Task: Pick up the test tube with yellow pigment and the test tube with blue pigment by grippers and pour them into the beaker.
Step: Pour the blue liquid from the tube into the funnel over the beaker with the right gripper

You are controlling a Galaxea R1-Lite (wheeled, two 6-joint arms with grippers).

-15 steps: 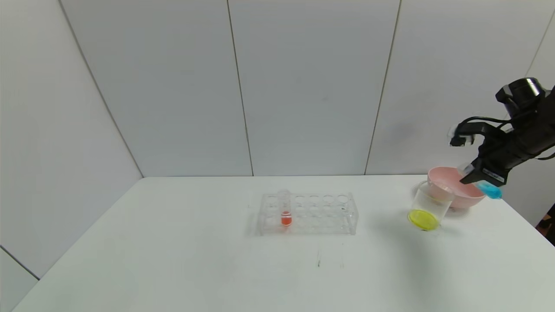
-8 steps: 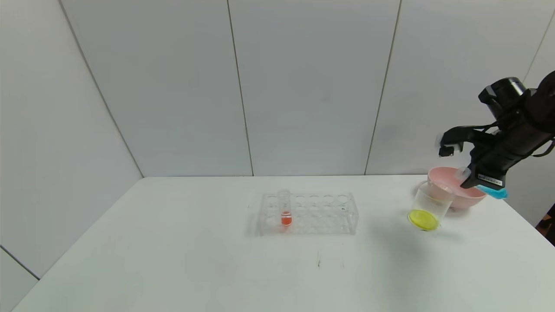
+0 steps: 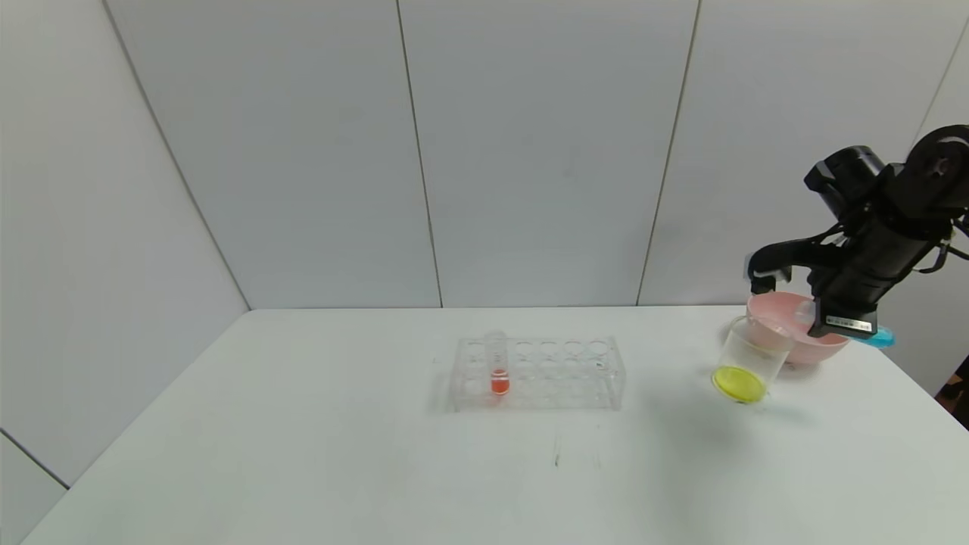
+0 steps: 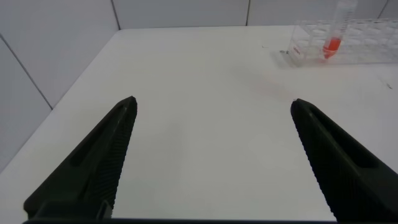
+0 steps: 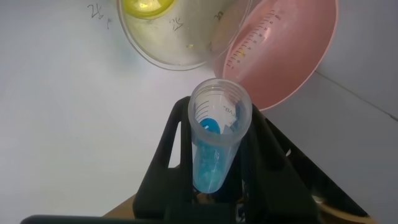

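Note:
My right gripper (image 3: 839, 322) is shut on the test tube with blue pigment (image 3: 878, 337) and holds it tilted, open end toward the beaker (image 3: 751, 359), just above and right of its rim. In the right wrist view the tube (image 5: 217, 140) sits between the fingers (image 5: 171, 143), its mouth pointing at the beaker (image 5: 180, 37). The beaker has yellow liquid at its bottom (image 3: 738, 382). The test tube with yellow pigment lies emptied in the pink bowl. My left gripper (image 4: 211, 155) is open and empty over the table's left part, seen only in the left wrist view.
A pink bowl (image 3: 814, 344) stands right behind the beaker, under my right gripper. A clear rack (image 3: 539, 372) at mid-table holds a tube of red-orange liquid (image 3: 498, 363). The table's right edge runs close to the bowl.
My right gripper has moved left toward the beaker and tipped the blue tube flatter, closer to level. The left arm has not visibly moved.

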